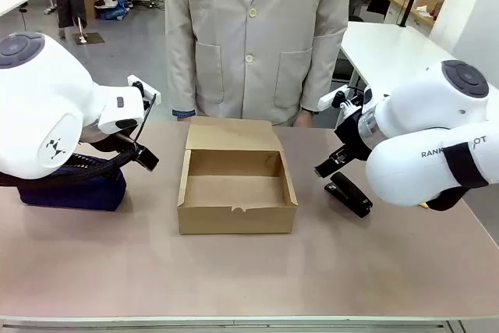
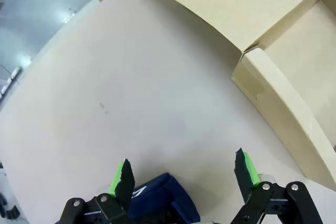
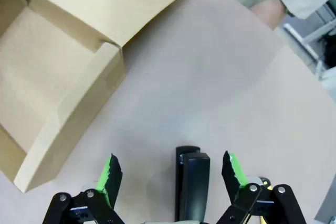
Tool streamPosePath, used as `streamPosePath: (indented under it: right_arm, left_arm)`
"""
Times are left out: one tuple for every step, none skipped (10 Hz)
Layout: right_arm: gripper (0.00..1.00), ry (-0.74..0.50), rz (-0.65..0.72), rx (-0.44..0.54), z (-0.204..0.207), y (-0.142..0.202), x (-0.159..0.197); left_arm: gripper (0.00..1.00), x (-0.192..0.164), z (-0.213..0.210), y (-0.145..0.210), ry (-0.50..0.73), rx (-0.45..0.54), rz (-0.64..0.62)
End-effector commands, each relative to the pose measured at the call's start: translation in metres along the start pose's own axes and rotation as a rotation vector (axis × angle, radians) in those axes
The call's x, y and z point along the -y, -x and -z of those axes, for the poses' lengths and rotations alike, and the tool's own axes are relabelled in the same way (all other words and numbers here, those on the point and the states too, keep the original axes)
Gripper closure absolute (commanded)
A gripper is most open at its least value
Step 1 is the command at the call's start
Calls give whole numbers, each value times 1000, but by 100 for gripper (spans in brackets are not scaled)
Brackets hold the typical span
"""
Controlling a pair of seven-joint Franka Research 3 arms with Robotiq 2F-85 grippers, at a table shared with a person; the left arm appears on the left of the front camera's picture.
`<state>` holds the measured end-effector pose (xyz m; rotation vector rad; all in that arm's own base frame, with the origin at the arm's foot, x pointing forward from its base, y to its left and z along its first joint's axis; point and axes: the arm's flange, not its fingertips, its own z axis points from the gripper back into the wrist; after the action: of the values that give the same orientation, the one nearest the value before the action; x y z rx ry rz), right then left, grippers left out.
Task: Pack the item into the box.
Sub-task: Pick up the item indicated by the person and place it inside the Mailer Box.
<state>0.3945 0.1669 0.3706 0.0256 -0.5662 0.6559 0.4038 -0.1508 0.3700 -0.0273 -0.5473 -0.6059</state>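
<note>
A shallow box (image 1: 238, 221) of plain brown cardboard is seen open at the middle of a matt beige table (image 1: 234, 282). Its attached lid flap is laid back on the far side towards a person (image 1: 253, 37) in a pale buttoned coat, and its inside is bare. The left gripper (image 2: 182, 160) is held wide apart over bare tabletop, left of the box and clear of it. Its black fingers are backed with bright green. A soft navy zip pouch (image 1: 74, 189) lies at the near left, largely hidden in the front view by the smooth white arm. A corner of its fabric is shown between the fingers in the left wrist view. The right gripper (image 3: 169, 157) is likewise spread wide, right of the box. A glossy black stapler (image 3: 193, 182) lies lengthwise between its fingers, cut off by the picture's bottom edge. The pads do not touch the stapler. Of the item (image 1: 423, 205) only a yellow sliver is seen, on the table just right of the stapler and outside the box. The rest is covered by the right arm, and its shape and band cannot be made out. The cardboard's raw, slightly ragged edges are shown up close in the wrist views. The notch in the box's near wall is given by the front view alone.
</note>
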Motion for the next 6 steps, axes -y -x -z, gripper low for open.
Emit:
streamPosePath:
  right_arm:
    - [0, 0, 0, 0, 0, 0, 0]
    - [0, 0, 0, 0, 0, 0, 0]
    - [0, 0, 0, 0, 0, 0, 0]
    - [0, 0, 0, 0, 0, 0, 0]
    - [0, 0, 0, 0, 0, 0, 0]
    - [0, 0, 0, 0, 0, 0, 0]
  left_arm:
    - [0, 0, 0, 0, 0, 0, 0]
    - [0, 0, 0, 0, 0, 0, 0]
    - [0, 0, 0, 0, 0, 0, 0]
    - [0, 0, 0, 0, 0, 0, 0]
    - [0, 0, 0, 0, 0, 0, 0]
    - [0, 0, 0, 0, 0, 0, 0]
